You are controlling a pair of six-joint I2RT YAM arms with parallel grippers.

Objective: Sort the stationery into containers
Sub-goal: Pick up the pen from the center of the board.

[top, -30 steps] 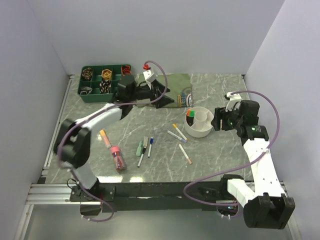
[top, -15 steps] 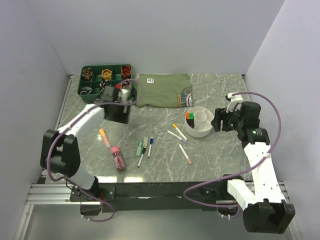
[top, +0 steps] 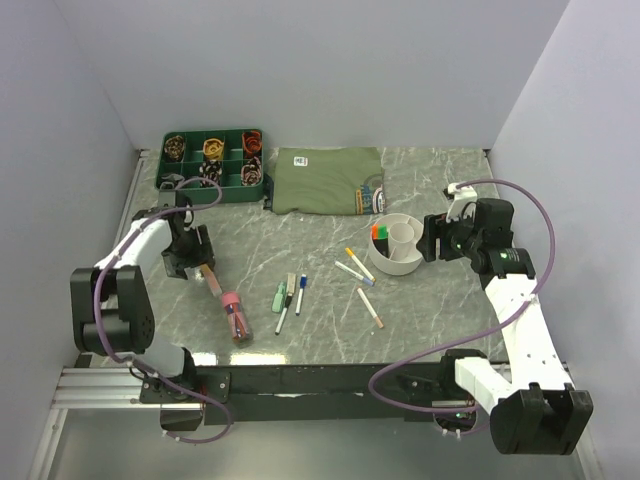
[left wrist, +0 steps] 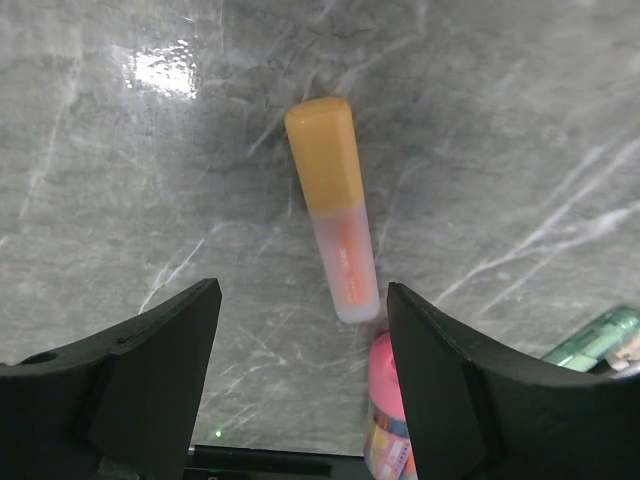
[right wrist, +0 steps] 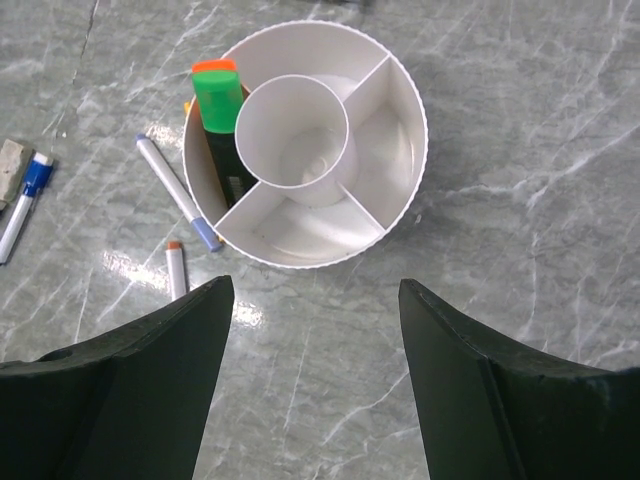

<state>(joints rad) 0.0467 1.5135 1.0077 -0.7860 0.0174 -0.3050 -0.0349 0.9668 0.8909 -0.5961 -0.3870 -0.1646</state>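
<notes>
Left end effector [left wrist: 300, 305] spread wide, empty, over the orange highlighter [left wrist: 332, 215] lying on the worktop [left wrist: 520, 140]; pick-up stage, I'd say; next, drop and pinch; right end effector [right wrist: 315, 295], likewise released, hovers above the organiser [right wrist: 405, 175].

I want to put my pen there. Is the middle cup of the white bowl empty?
Empty. The right wrist view shows the middle cup down to its bare white bottom.
</notes>
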